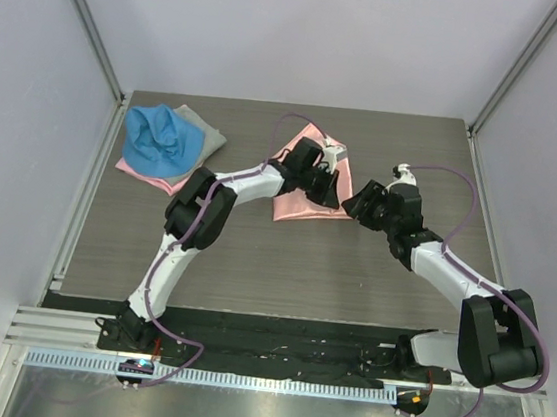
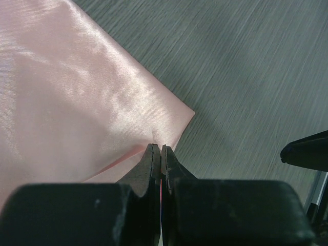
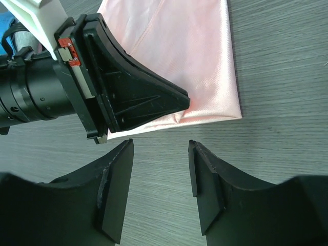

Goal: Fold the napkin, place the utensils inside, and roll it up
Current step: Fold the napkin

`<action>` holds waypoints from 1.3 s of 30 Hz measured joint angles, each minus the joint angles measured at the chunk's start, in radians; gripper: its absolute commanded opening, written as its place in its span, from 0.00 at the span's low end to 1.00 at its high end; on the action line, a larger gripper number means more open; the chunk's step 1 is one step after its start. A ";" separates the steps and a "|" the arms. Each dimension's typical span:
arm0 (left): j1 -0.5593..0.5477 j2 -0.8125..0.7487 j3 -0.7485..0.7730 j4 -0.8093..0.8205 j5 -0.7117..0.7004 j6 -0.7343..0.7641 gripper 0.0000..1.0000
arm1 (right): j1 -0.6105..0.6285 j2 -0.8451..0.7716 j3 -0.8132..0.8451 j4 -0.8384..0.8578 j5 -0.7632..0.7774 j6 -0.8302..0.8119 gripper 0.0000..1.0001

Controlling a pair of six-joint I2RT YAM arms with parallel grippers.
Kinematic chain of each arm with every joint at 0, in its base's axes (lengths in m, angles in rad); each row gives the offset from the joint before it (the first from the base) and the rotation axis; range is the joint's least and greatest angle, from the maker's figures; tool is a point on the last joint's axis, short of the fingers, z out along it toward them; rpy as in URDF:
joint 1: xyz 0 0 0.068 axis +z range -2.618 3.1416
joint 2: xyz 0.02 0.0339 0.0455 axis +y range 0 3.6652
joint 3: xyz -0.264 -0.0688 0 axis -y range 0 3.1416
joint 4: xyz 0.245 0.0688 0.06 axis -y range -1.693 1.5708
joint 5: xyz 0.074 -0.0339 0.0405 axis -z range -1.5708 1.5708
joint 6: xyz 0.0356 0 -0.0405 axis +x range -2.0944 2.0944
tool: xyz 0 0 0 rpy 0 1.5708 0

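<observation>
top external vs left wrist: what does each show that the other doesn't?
Top external only: the crumpled blue cloth and the grey cloth at the table's far left, plus both arms whole. Left wrist only: the left tool up close, shut and pinching the edge of the shiny salmon-pink satin napkin near a corner. Shared: that napkin and the grey wood-grain table.

- Top view: bright, even, diffuse light — soft, short shadows on the table [image 1: 303, 262].
- Left wrist: napkin [image 2: 77, 102] shows pale sheen streaks; left gripper [image 2: 161, 152] slightly blurred up close.
- Right wrist: table grain sharp.
</observation>
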 measured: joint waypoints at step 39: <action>-0.039 0.082 0.113 0.010 -0.021 -0.016 0.21 | -0.059 -0.018 0.000 -0.015 -0.005 0.026 0.59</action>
